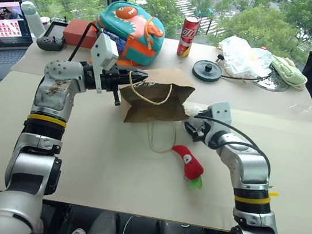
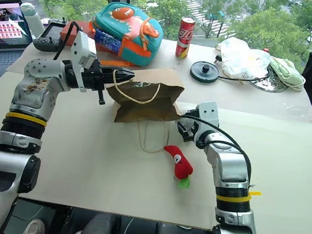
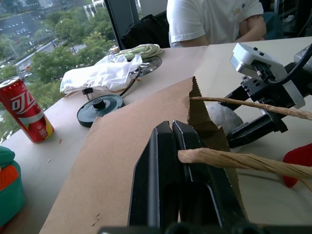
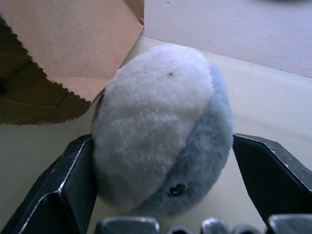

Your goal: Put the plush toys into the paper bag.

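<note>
Left pincer (image 1: 140,78) is clamped shut on the paper bag (image 1: 157,97), pinching only one cord handle. This lifts the bag's upper side off the tabletop (image 1: 80,159) so the mouth gapes toward the right arm. The left forearm is held level, reaching across from the robot's left, with the wrist bent inward.

Right pincer (image 4: 161,161) sits at the bag mouth with its fingers spread wide. The grey plush ball (image 4: 161,129) lies between them. One finger touches its side, but a gap shows at the other finger, so the ball looks loose rather than squeezed. It rests on the tabletop just outside the bag's edge, not inside yet. The right forearm angles forward and slightly down, elbow out to the robot's right.

Red chili plush (image 1: 189,163) lies on the tabletop near the right forearm, just beside the bag's dangling second handle loop (image 1: 159,138), untouched.

Judgement: both toys are still out of the bag, and the ball probably needs regripping or pushing in.
</note>
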Tool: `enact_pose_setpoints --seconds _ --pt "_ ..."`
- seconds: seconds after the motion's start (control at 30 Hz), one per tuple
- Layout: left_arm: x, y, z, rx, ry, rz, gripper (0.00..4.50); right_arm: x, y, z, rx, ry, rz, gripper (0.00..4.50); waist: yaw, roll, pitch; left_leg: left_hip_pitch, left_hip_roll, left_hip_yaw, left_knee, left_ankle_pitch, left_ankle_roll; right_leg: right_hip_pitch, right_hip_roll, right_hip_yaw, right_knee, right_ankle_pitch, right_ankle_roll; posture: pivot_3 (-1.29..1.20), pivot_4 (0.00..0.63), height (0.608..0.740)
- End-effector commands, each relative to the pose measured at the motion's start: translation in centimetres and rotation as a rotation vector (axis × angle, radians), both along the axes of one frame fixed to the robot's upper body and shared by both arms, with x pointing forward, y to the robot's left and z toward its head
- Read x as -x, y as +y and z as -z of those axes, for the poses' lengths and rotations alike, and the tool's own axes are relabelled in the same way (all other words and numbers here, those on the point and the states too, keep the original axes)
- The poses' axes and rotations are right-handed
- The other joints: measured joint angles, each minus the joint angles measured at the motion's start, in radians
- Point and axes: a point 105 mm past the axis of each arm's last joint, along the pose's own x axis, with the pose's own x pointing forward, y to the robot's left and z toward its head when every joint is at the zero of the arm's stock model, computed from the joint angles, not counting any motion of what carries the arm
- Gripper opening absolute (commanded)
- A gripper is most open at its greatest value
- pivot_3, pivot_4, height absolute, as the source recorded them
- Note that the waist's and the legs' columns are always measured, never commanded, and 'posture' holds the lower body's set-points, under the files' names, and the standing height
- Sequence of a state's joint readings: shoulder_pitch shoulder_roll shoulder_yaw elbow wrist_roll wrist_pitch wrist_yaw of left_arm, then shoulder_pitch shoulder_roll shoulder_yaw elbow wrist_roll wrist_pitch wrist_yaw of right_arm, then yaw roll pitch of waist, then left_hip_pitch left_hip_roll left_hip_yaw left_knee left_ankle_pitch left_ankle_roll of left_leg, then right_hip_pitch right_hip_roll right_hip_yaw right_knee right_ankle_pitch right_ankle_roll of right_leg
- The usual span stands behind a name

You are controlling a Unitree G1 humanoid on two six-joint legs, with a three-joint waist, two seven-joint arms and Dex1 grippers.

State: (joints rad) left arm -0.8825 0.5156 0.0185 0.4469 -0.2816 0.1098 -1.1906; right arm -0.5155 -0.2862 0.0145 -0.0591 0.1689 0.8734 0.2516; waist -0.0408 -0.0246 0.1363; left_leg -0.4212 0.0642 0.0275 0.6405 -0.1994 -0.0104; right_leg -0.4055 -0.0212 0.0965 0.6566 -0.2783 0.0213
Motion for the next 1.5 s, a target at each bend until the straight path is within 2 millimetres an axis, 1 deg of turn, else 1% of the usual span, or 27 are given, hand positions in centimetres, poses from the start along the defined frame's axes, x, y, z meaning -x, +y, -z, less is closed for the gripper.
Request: enact_pose_setpoints --seconds 0.03,0.1,0.2,0.27,0.33,0.4,0.47,0.5,0.53,0.6,0.7,0.8,0.83,0.9,1.03,1.23,1.3,1.4,1.5 --pt "0.4 0.1 -1.5 0.022 -0.049 0.009 0.0 -0.3 -0.3 -1.6 -0.011 -0.068 0.011 3.15 0.0 0.0 0.0 0.0 0.0 0.0 0.0 0.0 0.0 0.0 0.0 0.0 0.0 0.0 0.0 0.0 0.15 0.728" --pt "0.3 0.1 -1.5 0.021 -0.05 0.008 0.0 -0.1 -0.1 -1.6 -0.015 -0.065 0.0 2.27 0.0 0.0 0.0 0.0 0.0 0.0 0.0 0.0 0.0 0.0 0.0 0.0 0.0 0.0 0.0 0.0 0.15 0.728" --pt "0.3 0.0 -1.5 0.024 -0.048 0.01 0.0 0.0 -0.6 -1.8 -0.016 -0.073 0.018 1.41 0.0 0.0 0.0 0.0 0.0 0.0 0.0 0.0 0.0 0.0 0.0 0.0 0.0 0.0 0.0 0.0 0.15 0.728" --pt "0.3 0.0 -1.5 0.027 -0.046 0.01 0.0 0.2 -1.7 -2.5 -0.028 -0.095 0.049 1.41 0.001 0.0 0.0 0.0 0.0 0.0 0.0 0.0 0.0 0.0 0.0 0.0 0.0 0.0 0.0 0.0 0.15 0.728" --pt "0.3 0.0 -1.5 0.034 -0.039 0.009 0.0 0.5 -3.3 -3.4 -0.021 -0.121 0.087 1.41 0.004 0.0 0.0 0.0 0.0 0.0 0.0 0.0 0.0 0.0 0.0 0.0 0.0 0.0 0.0 0.0 0.15 0.728" --pt "0.2 0.0 -1.5 0.044 -0.031 0.007 0.0 1.1 -4.7 -4.7 -0.032 -0.154 0.111 1.41 0.005 0.0 0.0 -0.001 0.0 0.0 0.0 0.0 0.0 0.0 -0.001 0.0 0.0 0.0 0.0 0.0 0.15 0.728" --pt "0.1 0.0 -1.6 0.054 -0.023 0.004 0.0 1.9 -5.4 -5.8 -0.048 -0.178 0.106 1.41 0.006 0.0 0.0 -0.001 -0.001 0.0 0.0 0.0 0.0 0.0 -0.001 0.0 0.0 0.0 0.0 0.0 0.15 0.728" --pt "0.1 0.0 -1.7 0.06 -0.02 0.005 0.0 2.4 -5.3 -6.3 -0.06 -0.185 0.084 1.41 0.006 0.0 0.0 -0.001 0.0 0.0 0.0 0.0 0.0 0.0 -0.001 0.0 0.0 0.0 0.0 0.0 0.15 0.728" --pt "0.1 -0.1 -1.7 0.063 -0.019 0.005 0.0 3.0 -4.8 -6.7 -0.079 -0.182 0.044 1.41 0.006 0.0 0.0 -0.001 0.0 0.0 -0.001 0.0 0.0 0.0 0.0 0.0 -0.001 0.0 0.0 0.0 0.15 0.728" --pt "0.1 -0.2 -1.8 0.067 -0.018 0.009 0.0 4.8 -3.2 -7.2 -0.111 -0.151 -0.08 1.41 0.003 0.0 0.0 -0.001 0.0 0.0 -0.001 0.0 0.0 0.0 0.0 0.0 -0.001 0.0 0.0 0.0 0.15 0.728" --pt "0.1 -0.4 -2.0 0.074 -0.016 0.014 0.0 6.6 -1.8 -7.4 -0.146 -0.102 -0.182 1.41 -0.003 0.0 0.0 0.0 0.0 0.0 -0.001 0.0 0.0 0.0 0.0 0.0 -0.001 0.0 0.0 0.0 0.15 0.728" --pt "0.2 -0.5 -2.1 0.084 -0.012 0.021 0.0 8.8 0.8 -7.7 -0.224 -0.054 -0.338 1.41 -0.001 0.0 0.0 0.0 0.0 0.0 -0.001 0.0 0.0 0.0 0.0 0.0 -0.001 0.0 0.0 0.0 0.15 0.728" --pt "0.2 -0.6 -2.1 0.086 -0.012 0.024 0.0 9.3 1.7 -7.7 -0.231 -0.043 -0.383 1.41 -0.001 0.0 0.0 0.0 0.0 0.0 -0.001 0.0 0.0 0.0 0.0 0.0 -0.001 0.0 0.0 0.0 0.15 0.728" --pt "0.3 -0.7 -2.0 0.087 -0.011 0.028 0.0 9.5 3.1 -7.6 -0.232 -0.026 -0.417 1.41 -0.001 0.0 0.0 0.0 0.0 0.0 -0.001 0.0 0.0 0.0 0.0 0.0 -0.001 0.0 0.0 0.0 0.15 0.728" --pt "0.3 -0.9 -2.0 0.09 -0.011 0.033 0.0 8.1 5.9 -7.7 -0.261 -0.011 -0.422 1.41 -0.003 0.0 0.0 0.0 0.0 0.0 -0.001 0.0 0.0 0.0 0.0 0.0 -0.001 0.0 0.0 0.0 0.15 0.728" --pt "0.4 -1.1 -2.0 0.09 -0.009 0.043 0.0 3.4 8.5 -8.2 -0.295 -0.028 -0.313 1.41 -0.002 0.0 0.0 0.0 0.0 0.0 -0.001 0.0 0.0 0.0 0.0 0.0 0.0 0.0 0.0 0.0 0.15 0.728" --pt "0.5 -1.2 -1.9 0.09 -0.008 0.046 0.0 2.1 8.8 -8.5 -0.305 -0.035 -0.278 1.41 0.0 0.0 0.0 -0.001 0.0 0.0 -0.001 0.0 0.0 -0.001 0.0 0.0 0.0 0.0 0.0 0.0 0.15 0.728" --pt "0.5 -1.3 -1.9 0.089 -0.01 0.049 0.0 -0.2 8.3 -8.3 -0.286 -0.039 -0.191 1.41 0.002 0.0 0.0 -0.002 0.0 0.0 -0.001 0.0 0.0 -0.001 0.0 -0.001 0.001 0.0 0.0 0.0 0.15 0.728" --pt "0.6 -1.3 -2.0 0.089 -0.01 0.05 0.0 -1.4 8.1 -8.3 -0.282 -0.045 -0.148 1.41 0.002 0.0 0.0 -0.002 0.0 0.0 -0.002 0.0 0.0 -0.001 -0.001 -0.001 0.001 0.0 0.0 0.0 0.15 0.728"
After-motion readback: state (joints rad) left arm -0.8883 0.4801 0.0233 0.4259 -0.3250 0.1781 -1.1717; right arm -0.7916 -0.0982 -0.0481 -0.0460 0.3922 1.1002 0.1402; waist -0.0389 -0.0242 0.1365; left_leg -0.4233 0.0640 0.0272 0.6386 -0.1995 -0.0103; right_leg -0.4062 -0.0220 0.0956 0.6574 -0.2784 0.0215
